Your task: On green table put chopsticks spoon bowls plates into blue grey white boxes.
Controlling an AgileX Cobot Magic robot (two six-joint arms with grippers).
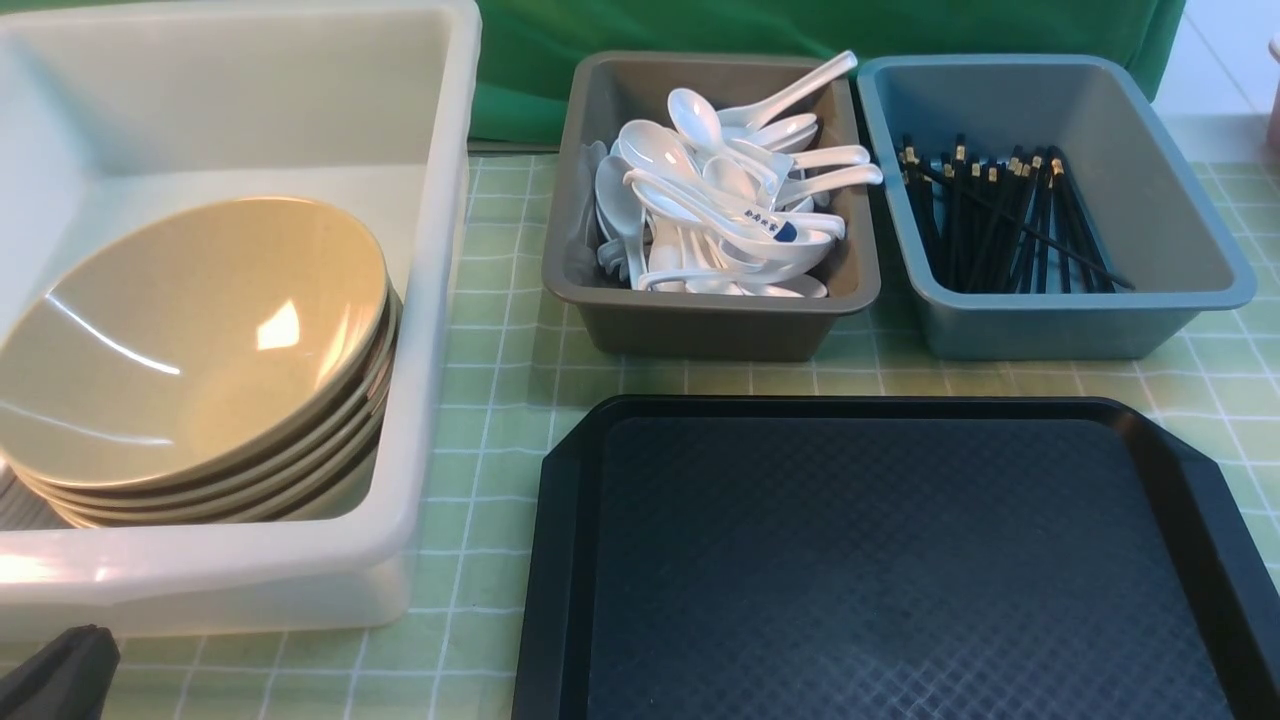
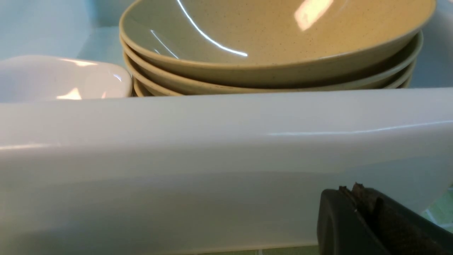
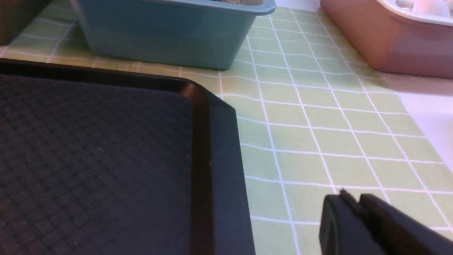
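Sorting looks finished. Bowls [image 1: 190, 350] stacked in white box [image 1: 420, 300], plate [image 2: 60, 78] beside them; spoons [image 1: 720, 200] in grey box [image 1: 600, 300]; chopsticks [image 1: 1000, 220] in blue box [image 1: 1180, 200]. Black tray [image 1: 880, 560] bare. Left hand [image 2: 357, 198] and right hand [image 3: 354, 205] both closed, holding nothing, low over the desk [image 1: 500, 400].

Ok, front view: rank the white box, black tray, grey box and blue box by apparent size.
1. White box and black tray: both cropped, too close to call.
2. Blue box and grey box: look alike.
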